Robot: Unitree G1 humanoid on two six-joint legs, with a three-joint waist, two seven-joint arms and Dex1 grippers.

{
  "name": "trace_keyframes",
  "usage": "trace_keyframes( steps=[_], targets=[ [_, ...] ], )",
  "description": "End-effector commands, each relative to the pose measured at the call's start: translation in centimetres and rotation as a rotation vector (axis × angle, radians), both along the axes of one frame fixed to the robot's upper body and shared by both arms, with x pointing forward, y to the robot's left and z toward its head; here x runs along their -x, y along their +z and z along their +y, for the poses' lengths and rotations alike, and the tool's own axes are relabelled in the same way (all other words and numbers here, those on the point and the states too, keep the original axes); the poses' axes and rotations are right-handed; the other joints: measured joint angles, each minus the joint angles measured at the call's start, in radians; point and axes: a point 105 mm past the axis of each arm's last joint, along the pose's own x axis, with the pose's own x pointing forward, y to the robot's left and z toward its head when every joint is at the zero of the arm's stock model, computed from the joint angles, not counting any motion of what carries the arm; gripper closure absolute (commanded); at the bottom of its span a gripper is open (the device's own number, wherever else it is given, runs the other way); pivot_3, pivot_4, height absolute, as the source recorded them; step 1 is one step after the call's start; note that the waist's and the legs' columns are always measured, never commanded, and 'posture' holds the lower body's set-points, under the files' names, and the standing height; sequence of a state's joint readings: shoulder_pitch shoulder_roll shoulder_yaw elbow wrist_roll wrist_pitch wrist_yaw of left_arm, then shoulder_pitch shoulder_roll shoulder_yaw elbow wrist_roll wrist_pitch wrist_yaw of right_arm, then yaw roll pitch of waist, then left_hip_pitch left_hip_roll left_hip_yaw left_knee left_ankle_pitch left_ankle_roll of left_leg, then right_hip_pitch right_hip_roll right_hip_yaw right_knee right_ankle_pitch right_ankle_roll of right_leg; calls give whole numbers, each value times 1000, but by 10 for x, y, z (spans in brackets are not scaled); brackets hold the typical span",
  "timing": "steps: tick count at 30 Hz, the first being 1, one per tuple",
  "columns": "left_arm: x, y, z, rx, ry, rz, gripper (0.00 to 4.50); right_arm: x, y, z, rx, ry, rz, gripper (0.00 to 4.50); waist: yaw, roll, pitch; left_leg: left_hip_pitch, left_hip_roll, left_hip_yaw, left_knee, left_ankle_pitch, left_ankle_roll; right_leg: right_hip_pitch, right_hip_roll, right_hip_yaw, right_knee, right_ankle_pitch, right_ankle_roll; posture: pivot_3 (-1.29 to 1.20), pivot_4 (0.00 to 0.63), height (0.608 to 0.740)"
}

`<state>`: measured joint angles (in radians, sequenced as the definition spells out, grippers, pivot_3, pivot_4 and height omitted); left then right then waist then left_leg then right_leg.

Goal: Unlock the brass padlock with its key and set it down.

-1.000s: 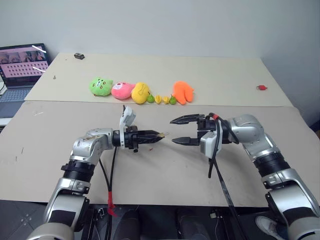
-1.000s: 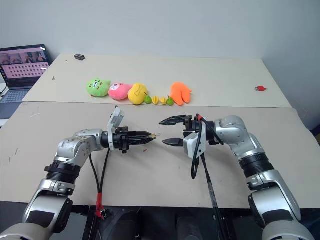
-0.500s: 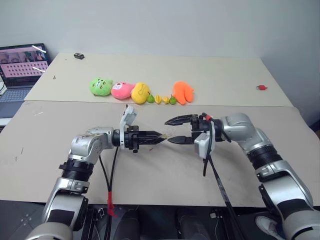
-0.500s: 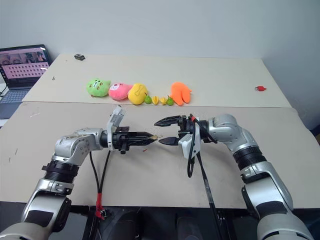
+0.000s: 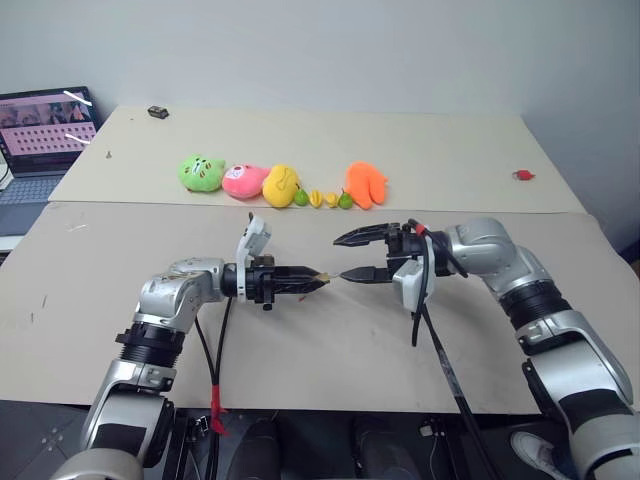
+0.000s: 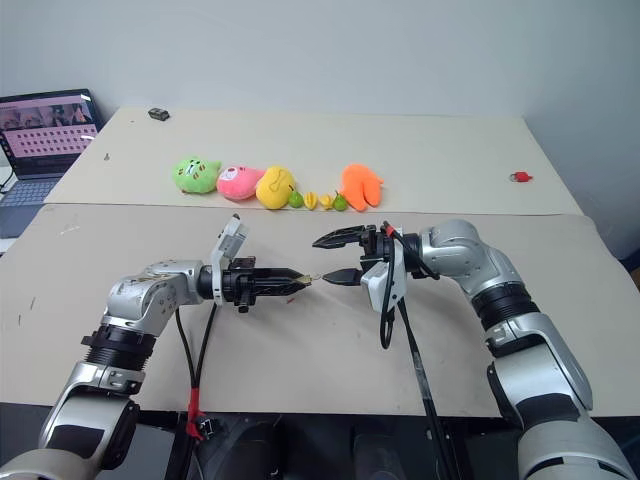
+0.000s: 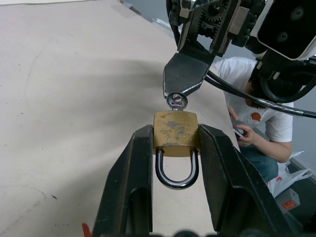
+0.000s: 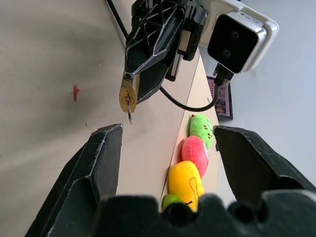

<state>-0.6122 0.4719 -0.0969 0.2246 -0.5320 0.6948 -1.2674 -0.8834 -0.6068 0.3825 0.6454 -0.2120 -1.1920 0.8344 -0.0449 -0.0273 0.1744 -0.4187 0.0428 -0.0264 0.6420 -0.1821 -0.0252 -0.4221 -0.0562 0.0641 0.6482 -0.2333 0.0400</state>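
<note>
The brass padlock (image 7: 175, 128) is pinched by its sides between the two fingers of my left gripper (image 5: 316, 279), which is shut on it, with its silver shackle pointing back toward the wrist. The key (image 7: 176, 101) sticks out of the padlock's far end, showing its round head. My right gripper (image 5: 343, 258) faces the left one above the near table, jaws wide open and holding nothing. Its lower fingertip (image 7: 185, 74) sits right at the key's head; I cannot tell whether it touches. The right wrist view shows the padlock (image 8: 128, 94) with the key (image 8: 130, 112) hanging out.
A row of plush toys, green (image 5: 202, 172), pink (image 5: 243, 180), yellow (image 5: 281, 184) and orange (image 5: 366, 184), lies on the far table with small toy fruits (image 5: 322, 198). A laptop (image 5: 45, 135) stands far left. A small red item (image 5: 523, 175) lies far right. A person (image 7: 249, 108) sits beyond.
My right gripper has barely moved, still open, and its lower fingertip is still at the key. The left gripper has kept the padlock in place.
</note>
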Motion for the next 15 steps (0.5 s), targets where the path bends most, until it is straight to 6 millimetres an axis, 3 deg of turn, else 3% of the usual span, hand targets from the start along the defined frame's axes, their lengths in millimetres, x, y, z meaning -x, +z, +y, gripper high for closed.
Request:
trace_keyframes(
  steps=[1,15],
  targets=[
    [-1,12,-2,27,-7,-41,3664,3,12,3,-51,22,-33,954,0,0,0,0,0,0,0,0,0,0,0,0,0,0,0,0,150,722],
    [-1,11,-3,32,-8,-37,3664,7,13,3,-57,32,-26,954,0,0,0,0,0,0,0,0,0,0,0,0,0,0,0,0,150,722]
  ],
)
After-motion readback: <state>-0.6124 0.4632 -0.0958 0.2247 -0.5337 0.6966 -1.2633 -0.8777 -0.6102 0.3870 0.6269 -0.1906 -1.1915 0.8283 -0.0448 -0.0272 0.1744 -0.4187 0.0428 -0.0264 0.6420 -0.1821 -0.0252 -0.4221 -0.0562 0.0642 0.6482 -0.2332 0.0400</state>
